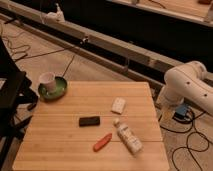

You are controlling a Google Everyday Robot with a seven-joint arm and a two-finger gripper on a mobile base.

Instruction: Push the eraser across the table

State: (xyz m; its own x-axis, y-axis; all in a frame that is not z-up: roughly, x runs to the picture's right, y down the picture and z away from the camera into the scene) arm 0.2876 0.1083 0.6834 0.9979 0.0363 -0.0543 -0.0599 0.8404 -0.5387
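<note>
Orange marker (102, 142) up front, eraser (89, 121) just behind
Eraser lies crosswise, well left of the arm (186, 82); gripper's hidden off the counter's (60, 150) right edge, part open.

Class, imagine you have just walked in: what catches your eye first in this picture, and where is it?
Beside the right edge of the wooden table looms the white robot arm; its gripper is out of view. The black eraser lies mid-table, with an orange marker and a toppled white bottle nearer the front.
</note>
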